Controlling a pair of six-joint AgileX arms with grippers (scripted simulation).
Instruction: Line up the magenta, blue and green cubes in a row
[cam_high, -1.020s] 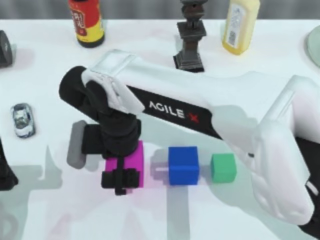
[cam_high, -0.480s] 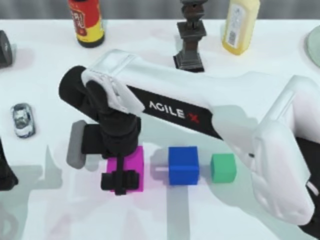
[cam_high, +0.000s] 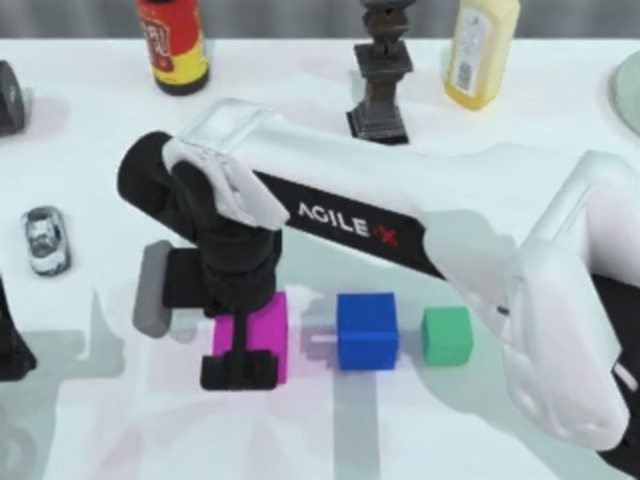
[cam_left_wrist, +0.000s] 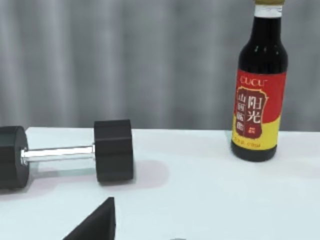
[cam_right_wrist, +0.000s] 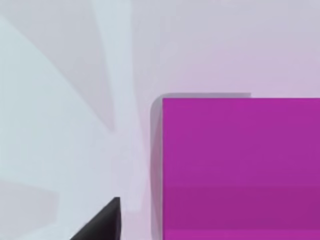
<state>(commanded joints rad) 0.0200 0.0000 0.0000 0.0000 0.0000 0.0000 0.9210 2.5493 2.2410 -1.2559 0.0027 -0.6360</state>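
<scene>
white right arm over magenta cube

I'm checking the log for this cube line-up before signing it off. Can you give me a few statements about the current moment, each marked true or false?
1. The large magenta cube, mid-sized blue cube and small mint green cube lie in one row on the white table. True.
2. The blue cube sits at the row's left end. False: it is in the middle, magenta left, green right.
3. The right gripper is over the magenta cube. True.
4. The green cube touches the blue cube. False: a gap of table shows between them.
5. A dark sauce bottle with a red label stands upright. True.
</scene>
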